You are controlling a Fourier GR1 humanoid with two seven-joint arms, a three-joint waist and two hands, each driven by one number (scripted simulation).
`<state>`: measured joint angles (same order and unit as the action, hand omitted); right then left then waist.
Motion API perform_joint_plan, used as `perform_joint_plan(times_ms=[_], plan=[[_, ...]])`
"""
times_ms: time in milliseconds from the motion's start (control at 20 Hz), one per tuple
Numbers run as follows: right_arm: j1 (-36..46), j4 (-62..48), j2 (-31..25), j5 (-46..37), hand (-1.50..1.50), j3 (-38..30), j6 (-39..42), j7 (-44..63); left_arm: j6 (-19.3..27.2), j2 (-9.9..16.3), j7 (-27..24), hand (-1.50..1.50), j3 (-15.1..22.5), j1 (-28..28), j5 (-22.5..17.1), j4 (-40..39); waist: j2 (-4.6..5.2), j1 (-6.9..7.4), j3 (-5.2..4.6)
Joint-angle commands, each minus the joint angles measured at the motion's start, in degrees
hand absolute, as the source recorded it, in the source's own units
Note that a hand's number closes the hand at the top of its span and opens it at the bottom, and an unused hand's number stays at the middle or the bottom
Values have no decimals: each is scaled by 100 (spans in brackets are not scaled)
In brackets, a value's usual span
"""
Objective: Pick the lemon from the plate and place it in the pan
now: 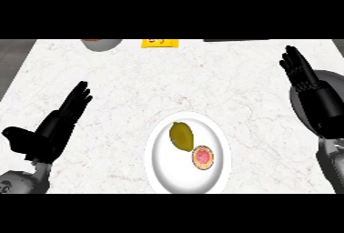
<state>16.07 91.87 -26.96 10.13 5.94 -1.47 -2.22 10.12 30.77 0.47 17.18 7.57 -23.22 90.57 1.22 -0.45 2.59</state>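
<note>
The lemon [182, 136] is lying on the white plate [164, 175] beside a pink-topped item [203, 157], possibly a pastry. Both hands, left [59, 123] and right [312, 93], are hovering apart, fingers straight. The pan [331, 78] is sitting behind the right hand.

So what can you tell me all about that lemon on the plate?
The lemon is a dull yellow-green oval with a smooth-looking skin and slightly pointed ends. It lies on its side on the white plate, in the upper half, its long axis running up and down the view and tilted a little. Right beside its lower end sits a small round pink-topped thing, so close they seem to touch. Neither hand is on the lemon; both are off to the sides.
</note>
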Motion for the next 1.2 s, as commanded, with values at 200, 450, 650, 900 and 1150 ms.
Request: perform_joint_plan(times_ms=[200, 450, 650, 900, 1150], plan=[[353, -413, 975, 986, 150, 1450, 2166, -1047, 392, -36, -112, 0, -270, 447, 273, -30, 103, 757, -198], [37, -1589, 1231, 17, -150, 1251, 2137, -3581, 850, -412, -140, 0, -438, 564, 347, -562, 15, 194, -229], [262, -2499, 648, -418, -150, 587, 2163, -5053, 815, -396, -40, 0, -479, 693, 382, -761, -21, 129, -238], [1060, -3495, -298, -853, -150, 442, 2748, -5630, 810, -439, 95, 0, -556, 791, 391, -695, -62, 197, -246], [1816, -3390, -1015, -1433, -150, 722, 2710, -5084, 859, -580, 7, 0, -416, 508, 526, -569, -93, 239, -255]])
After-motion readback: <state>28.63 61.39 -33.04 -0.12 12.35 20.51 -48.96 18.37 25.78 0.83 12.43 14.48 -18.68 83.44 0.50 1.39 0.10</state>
